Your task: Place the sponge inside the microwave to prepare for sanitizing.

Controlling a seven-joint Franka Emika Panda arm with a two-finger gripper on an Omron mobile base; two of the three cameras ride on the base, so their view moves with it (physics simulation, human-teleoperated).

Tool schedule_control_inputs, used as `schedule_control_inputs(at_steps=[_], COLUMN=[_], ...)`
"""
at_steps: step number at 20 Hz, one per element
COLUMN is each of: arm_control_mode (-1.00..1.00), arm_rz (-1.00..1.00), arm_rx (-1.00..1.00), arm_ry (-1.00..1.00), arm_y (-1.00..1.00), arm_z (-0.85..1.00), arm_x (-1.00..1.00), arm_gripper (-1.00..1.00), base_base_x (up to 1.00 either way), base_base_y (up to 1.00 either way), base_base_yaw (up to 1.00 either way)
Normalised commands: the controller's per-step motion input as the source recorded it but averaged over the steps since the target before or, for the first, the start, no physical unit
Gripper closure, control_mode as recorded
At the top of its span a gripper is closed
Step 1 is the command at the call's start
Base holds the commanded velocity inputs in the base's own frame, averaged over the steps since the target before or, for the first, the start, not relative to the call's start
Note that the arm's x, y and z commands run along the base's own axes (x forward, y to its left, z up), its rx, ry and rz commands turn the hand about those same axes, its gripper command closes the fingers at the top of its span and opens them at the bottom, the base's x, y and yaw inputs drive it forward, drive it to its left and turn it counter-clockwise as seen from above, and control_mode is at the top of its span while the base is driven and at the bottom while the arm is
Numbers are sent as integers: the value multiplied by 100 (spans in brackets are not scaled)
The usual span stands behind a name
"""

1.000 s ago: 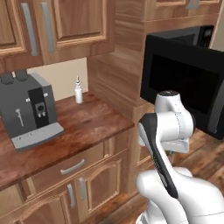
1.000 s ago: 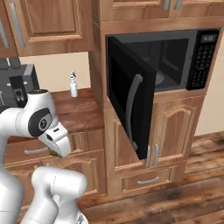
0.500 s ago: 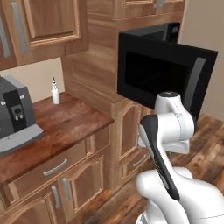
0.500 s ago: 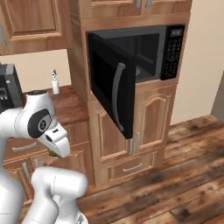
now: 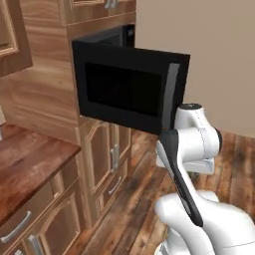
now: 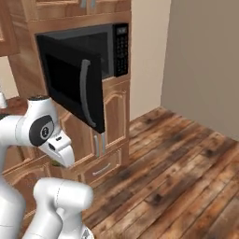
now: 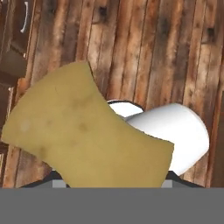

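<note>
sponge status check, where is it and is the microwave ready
End effector shut on sponge, carried above the wood floor. Microwave door swung open, cavity not yet reached. Open door juts out toward the arm; watch it on approach.

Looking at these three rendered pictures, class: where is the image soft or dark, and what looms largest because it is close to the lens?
Left base view: the microwave door window is flat black, without glare; edges look soft. Right base view: the wood floor is evenly lit, with blurred grain. Hand view: the sponge looms large, close to the lens, its mottled surface clear.
</note>
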Motion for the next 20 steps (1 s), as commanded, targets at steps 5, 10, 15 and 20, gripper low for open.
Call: schedule_control_inputs(at_steps=[5,10,15,20], arm_control_mode=[100,100,100,100], arm_rz=[0,0,0,0], arm_rx=[0,0,0,0], arm_ry=[0,0,0,0], arm_y=[0,0,0,0], arm_z=[0,0,0,0], arm_x=[0,0,0,0], arm_gripper=[100,100,100,100], base_base_x=[-49,-11,41,88], base_base_y=[-51,-50,-28,-52], base_base_yaw=[-52,-54,-38,5])
